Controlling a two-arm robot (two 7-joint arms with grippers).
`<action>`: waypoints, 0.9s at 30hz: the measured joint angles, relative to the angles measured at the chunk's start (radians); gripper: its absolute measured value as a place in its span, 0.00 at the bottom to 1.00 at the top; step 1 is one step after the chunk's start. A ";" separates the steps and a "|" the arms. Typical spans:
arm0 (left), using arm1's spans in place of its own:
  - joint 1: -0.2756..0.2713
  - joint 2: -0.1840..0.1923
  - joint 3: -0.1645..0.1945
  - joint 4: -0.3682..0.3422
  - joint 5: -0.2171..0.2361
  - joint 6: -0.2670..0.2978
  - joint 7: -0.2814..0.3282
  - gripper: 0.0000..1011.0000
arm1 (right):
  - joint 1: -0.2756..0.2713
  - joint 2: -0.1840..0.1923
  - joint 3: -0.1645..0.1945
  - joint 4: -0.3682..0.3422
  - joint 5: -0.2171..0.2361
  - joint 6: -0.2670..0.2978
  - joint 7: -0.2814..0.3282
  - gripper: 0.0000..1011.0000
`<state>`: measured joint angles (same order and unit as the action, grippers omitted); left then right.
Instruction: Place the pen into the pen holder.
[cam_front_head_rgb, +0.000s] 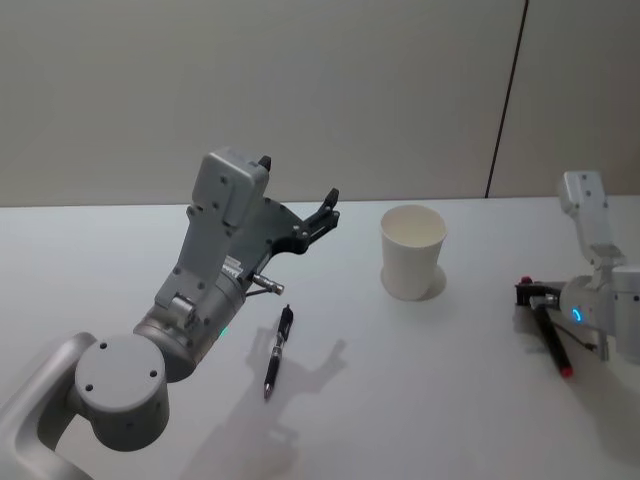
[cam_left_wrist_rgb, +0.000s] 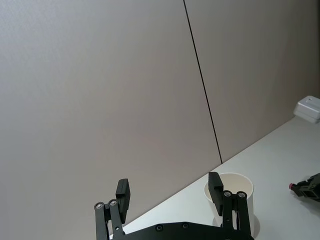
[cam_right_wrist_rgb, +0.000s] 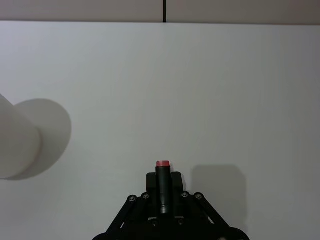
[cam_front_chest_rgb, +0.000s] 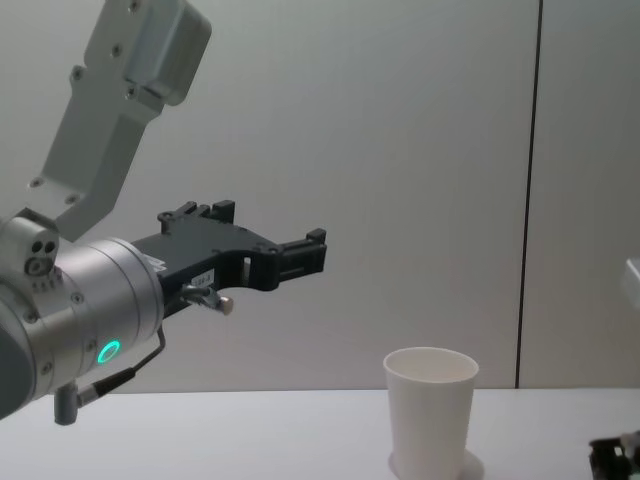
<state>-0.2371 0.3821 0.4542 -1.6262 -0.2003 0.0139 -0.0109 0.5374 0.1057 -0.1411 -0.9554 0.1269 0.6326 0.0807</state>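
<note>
Table (cam_front_head_rgb: 420, 400), white and wide, lies under both arms. Left arm is raised well above it, and the left gripper (cam_front_head_rgb: 328, 208) hangs in the air with its fingers (cam_left_wrist_rgb: 122, 192) spread wide apart, nothing between them. The cup (cam_front_head_rgb: 412, 255) stands upright on the table, ahead of that gripper, lower down and off to its right; in the left wrist view one finger partly covers the cup's near side. From the chest view the cup's rim sits well below the gripper's level.

The right gripper (cam_front_head_rgb: 530, 295) is low at the table, well to the right of the cup, with bare table between the two. Its fingers are clenched on the pen (cam_front_head_rgb: 552, 345), which runs along between them, the red end (cam_right_wrist_rgb: 162, 163) sticking out just past the fingertips. Whether the pen touches the table cannot be told.

A second pen (cam_front_head_rgb: 277, 350), all dark, lies flat on the table below and behind the left gripper, apart from the cup.
</note>
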 joint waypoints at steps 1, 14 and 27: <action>0.000 0.000 0.000 0.000 0.000 0.000 0.000 0.99 | -0.004 0.001 0.001 -0.011 0.002 -0.007 0.001 0.16; 0.000 0.000 0.000 0.000 0.000 0.000 0.000 0.99 | -0.053 0.010 0.008 -0.132 0.013 -0.087 0.009 0.16; 0.000 0.000 0.000 0.000 0.000 0.000 0.000 0.99 | -0.095 0.014 0.008 -0.233 0.013 -0.221 0.025 0.16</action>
<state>-0.2371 0.3821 0.4542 -1.6262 -0.2004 0.0139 -0.0109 0.4422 0.1199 -0.1335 -1.1888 0.1403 0.4120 0.1055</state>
